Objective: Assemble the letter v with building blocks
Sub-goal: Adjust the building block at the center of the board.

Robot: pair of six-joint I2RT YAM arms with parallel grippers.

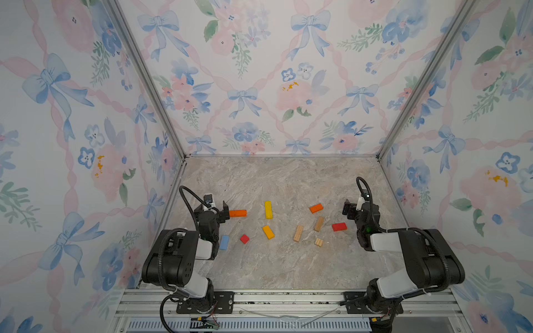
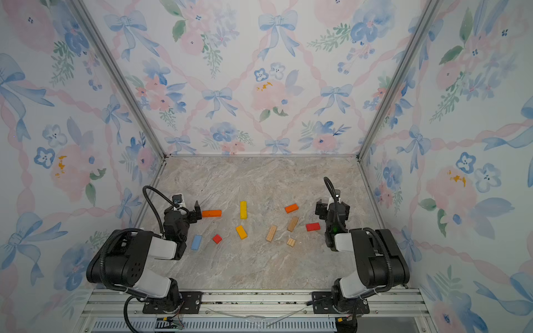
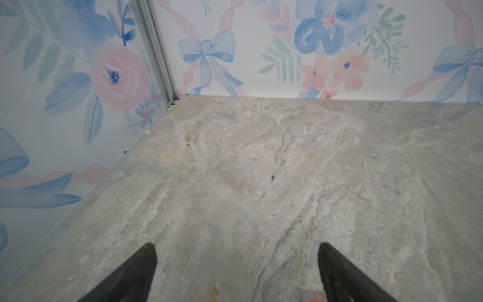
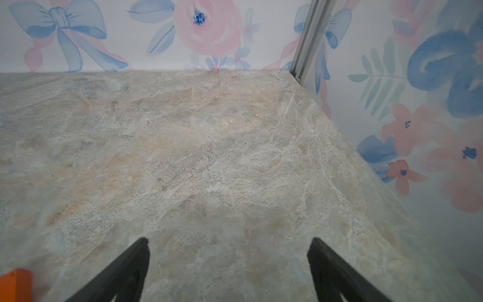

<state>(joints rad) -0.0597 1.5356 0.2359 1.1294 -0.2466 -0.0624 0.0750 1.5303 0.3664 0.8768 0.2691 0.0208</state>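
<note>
The building blocks lie loose and flat on the marble table [image 1: 288, 268]. From left to right there are a light blue one [image 1: 224, 242], a long orange one [image 1: 238, 213], a small red one [image 1: 244, 239], two yellow ones [image 1: 268, 210] [image 1: 268, 232], three tan ones [image 1: 298, 233] [image 1: 319, 224] [image 1: 318, 242], a short orange one [image 1: 316, 208] and a red one [image 1: 339, 227]. My left gripper [image 1: 212, 210] [image 3: 236, 248] hangs open and empty just left of the long orange block. My right gripper [image 1: 360, 206] [image 4: 230, 243] is open and empty too, right of the short orange block [image 4: 15, 285].
Floral walls close the table on the left, back and right, with metal posts [image 1: 144, 77] [image 1: 418, 86] at the back corners. An aluminium rail [image 1: 288, 299] carrying both arm bases runs along the front edge.
</note>
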